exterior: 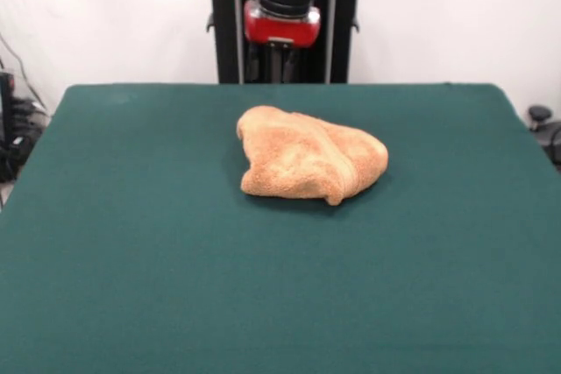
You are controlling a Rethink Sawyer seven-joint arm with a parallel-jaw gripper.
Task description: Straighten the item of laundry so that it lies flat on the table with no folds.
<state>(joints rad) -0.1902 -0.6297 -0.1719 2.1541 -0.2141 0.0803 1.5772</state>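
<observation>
Item: towel (308, 166) — light orange-tan terry cloth, bunched into a rumpled mound with several thick folds and a lobe hanging toward the camera. Lies on the table (131, 260), slightly toward the robot's side of the middle, with bare green felt all round it.

Long axis: runs roughly side to side in the front view.

Arm: one only, red and black, drawn back low above the far table edge; gripper (281, 62) hangs in front of the pedestal, well apart from the cloth. Whether it is parted or closed cannot be told; it holds nothing.

Key relation: towel lies below the gripper and out toward the camera — almost straight ahead of it.

Status, judged: flattening not yet done
</observation>
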